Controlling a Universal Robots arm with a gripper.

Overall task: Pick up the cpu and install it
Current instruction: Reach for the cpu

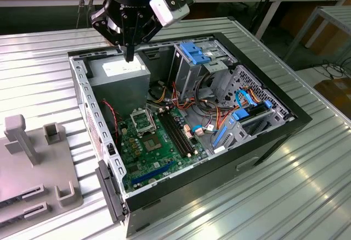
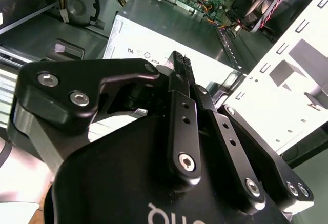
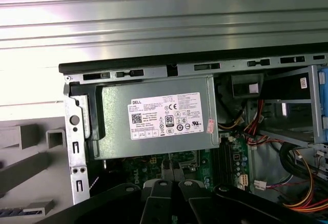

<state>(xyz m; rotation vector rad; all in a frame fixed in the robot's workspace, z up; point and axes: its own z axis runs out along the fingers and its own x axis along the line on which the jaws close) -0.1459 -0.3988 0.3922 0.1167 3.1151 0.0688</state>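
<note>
Gripper (image 1: 130,57) hangs with its fingers drawn together to a narrow point, just above the power supply (image 1: 122,75), which fills one corner of the open computer case (image 1: 82,97) on the ribbed metal table (image 1: 274,196). Whether anything thin sits between the fingers cannot be told, so where the cpu is stays unclear. On the motherboard (image 1: 159,152), the metal-framed socket (image 1: 143,122) lies well apart from the fingertips.
</note>
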